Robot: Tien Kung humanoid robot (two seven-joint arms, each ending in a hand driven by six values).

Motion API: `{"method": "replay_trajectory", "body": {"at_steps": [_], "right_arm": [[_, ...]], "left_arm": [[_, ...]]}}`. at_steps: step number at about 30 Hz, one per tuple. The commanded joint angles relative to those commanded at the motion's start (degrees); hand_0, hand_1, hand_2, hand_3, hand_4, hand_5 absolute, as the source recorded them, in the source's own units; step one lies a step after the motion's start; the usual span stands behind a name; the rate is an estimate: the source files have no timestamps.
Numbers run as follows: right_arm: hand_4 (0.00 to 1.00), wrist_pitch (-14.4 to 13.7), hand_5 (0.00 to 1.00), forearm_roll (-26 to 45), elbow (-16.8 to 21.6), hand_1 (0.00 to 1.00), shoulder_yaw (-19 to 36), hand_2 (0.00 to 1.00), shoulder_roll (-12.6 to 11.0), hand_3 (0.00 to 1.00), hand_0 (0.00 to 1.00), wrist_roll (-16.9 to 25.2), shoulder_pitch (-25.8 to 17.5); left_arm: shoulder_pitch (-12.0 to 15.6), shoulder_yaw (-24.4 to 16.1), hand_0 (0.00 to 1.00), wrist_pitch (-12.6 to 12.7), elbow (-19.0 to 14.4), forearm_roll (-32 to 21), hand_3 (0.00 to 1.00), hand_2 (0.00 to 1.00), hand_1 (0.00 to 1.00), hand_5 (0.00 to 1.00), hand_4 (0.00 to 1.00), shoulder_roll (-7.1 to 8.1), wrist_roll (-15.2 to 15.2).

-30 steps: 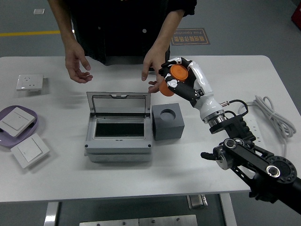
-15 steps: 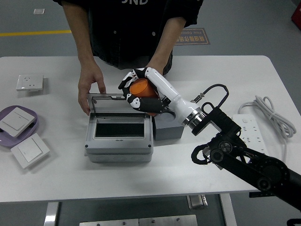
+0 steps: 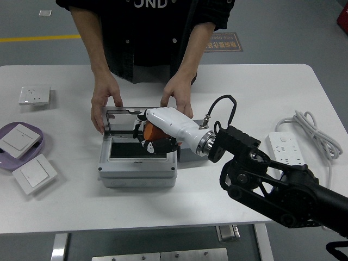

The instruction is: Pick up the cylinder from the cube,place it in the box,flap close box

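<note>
Releasing now risks trouble: your right hand (image 3: 155, 133), fingers clamped on the orange cylinder (image 3: 151, 132) mid-frame, could drop it onto the box (image 3: 137, 168) rim.

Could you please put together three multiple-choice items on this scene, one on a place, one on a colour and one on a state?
1. Where is the orange cylinder?
A. in the right hand over the box
B. on the plate
C. on the bare table

2. What colour is the plate at the table's left?
A. green
B. purple
C. red

3. How is the box lid?
A. shut flat
B. taken off
C. raised, with a person's hands at its two ends

Answers: 1 A, the fingers wrap the cylinder above the box opening. 2 B, its rim shows purple beside the white switches. 3 C, the lid stands up behind the opening, a hand at each end.
</note>
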Motion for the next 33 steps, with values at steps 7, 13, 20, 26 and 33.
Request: {"method": "replay_trajectory", "body": {"at_steps": [7,13,20,26,33], "right_arm": [[0.002,-1.16,0.002,0.46,-2.16,0.146,-2.98,0.335,1.21,0.268,0.002,2.31,2.16],[0.096,-1.16,0.002,1.79,-5.38,0.311,-5.08,0.412,1.73,0.357,0.285,3.85,3.95],[0.318,-2.71,0.002,3.30,-8.52,0.611,-7.19,0.591,2.46,0.601,0.676,5.63,4.76],[0.243,-3.35,0.211,4.57,-9.81,0.733,-7.68,0.724,2.69,0.755,0.843,5.85,4.81],[0.406,-4.02,0.224,6.38,-10.90,0.756,-7.72,0.762,2.65,0.788,0.861,6.06,4.54]], "left_arm": [[-0.31,0.02,0.705,0.06,-0.03,0.16,0.756,0.712,0.710,0.264,0.732,0.09,-0.04],[-0.42,0.22,0.704,0.12,-0.05,0.11,0.754,0.712,0.709,0.262,0.731,0.05,-0.01],[-0.59,0.09,0.704,0.12,-0.07,0.31,0.752,0.711,0.709,0.263,0.729,0.04,-0.02],[-0.74,0.16,0.704,0.13,-0.06,0.34,0.751,0.711,0.709,0.264,0.727,0.15,-0.09],[-0.88,0.62,0.703,-0.57,-0.17,-0.09,0.751,0.710,0.709,0.262,0.727,0.19,1.00]]}}
